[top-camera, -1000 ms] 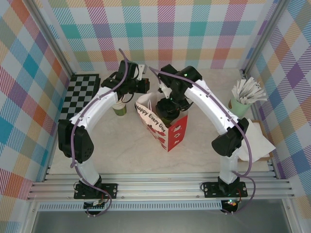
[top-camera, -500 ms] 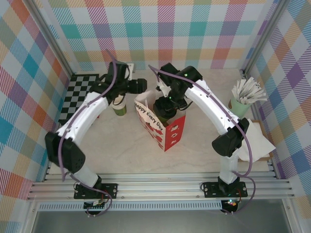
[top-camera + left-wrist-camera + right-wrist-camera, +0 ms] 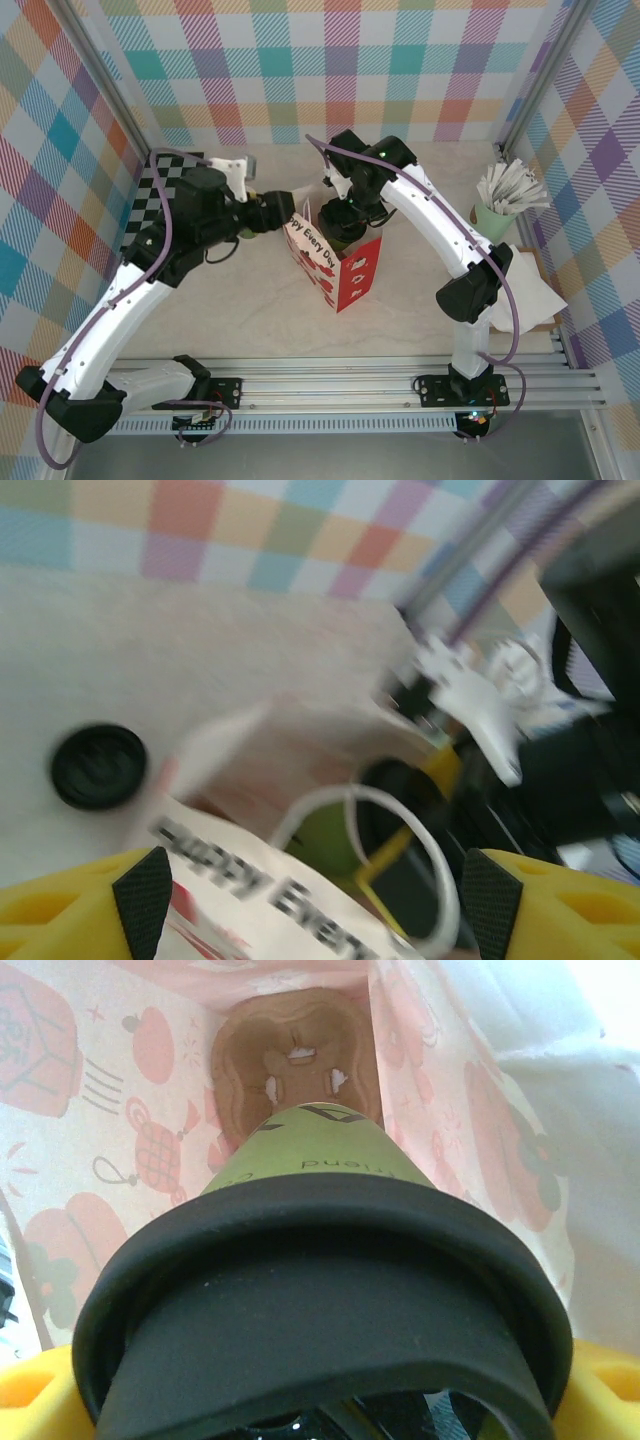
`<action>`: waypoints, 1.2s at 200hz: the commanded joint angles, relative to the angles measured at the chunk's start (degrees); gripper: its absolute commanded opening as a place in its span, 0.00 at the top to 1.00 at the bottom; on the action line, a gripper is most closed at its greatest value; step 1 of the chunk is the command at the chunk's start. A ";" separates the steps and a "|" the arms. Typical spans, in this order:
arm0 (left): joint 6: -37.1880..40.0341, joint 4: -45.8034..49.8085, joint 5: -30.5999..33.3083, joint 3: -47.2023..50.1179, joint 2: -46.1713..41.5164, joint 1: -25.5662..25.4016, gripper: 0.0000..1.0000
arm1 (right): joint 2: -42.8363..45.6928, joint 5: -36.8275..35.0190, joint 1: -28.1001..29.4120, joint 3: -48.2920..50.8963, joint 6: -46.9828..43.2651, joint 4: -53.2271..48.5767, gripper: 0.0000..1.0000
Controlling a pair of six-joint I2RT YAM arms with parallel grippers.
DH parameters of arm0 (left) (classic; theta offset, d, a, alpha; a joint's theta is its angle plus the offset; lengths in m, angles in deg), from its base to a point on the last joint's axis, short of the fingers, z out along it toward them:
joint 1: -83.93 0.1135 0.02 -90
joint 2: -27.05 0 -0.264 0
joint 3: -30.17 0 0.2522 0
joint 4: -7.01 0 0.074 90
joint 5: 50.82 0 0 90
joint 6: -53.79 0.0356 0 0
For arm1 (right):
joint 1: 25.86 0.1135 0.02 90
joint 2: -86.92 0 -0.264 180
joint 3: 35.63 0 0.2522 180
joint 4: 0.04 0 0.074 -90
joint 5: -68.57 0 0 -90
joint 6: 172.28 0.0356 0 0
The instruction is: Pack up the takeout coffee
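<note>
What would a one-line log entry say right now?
takeout coffee: inside bag, gripped by right fingers | left fingers: open at bag rim

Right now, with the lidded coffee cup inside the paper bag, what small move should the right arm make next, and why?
Probably ease the right pincer straight down a little. It holds the takeout coffee near its black lid inside the bag, and a brown cardboard cup holder shows beyond the cup's base; whether they touch is unclear. Releasing now might tip it.
</note>
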 commanded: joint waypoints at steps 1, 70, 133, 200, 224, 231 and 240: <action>-7.83 0.66 0.12 0.18 0.37 -2.32 0.22 | 1.57 -1.32 -0.19 -0.08 -0.46 -0.67 0.61; -8.61 -0.29 0.40 -2.50 9.20 -6.03 0.34 | 1.14 -1.06 -0.21 -1.53 -0.31 -2.35 0.62; -7.80 2.93 11.01 1.21 3.63 -5.91 1.00 | 1.14 -1.49 -0.20 -2.02 0.80 -3.06 0.61; -4.81 -1.66 -0.32 4.83 4.21 -5.76 1.00 | -2.44 -3.07 1.55 -4.61 3.53 -5.74 0.62; -5.08 -3.94 -0.69 6.30 4.01 -5.77 0.99 | -3.76 -2.73 1.66 -4.98 4.23 -6.62 0.61; -5.08 -4.29 -0.78 6.79 3.83 -5.75 0.98 | -4.57 -2.84 1.78 -5.37 4.41 -7.62 0.61; -5.08 -4.53 -0.70 7.34 3.52 -5.76 0.98 | -5.87 -3.60 2.12 -5.88 4.43 -9.01 0.61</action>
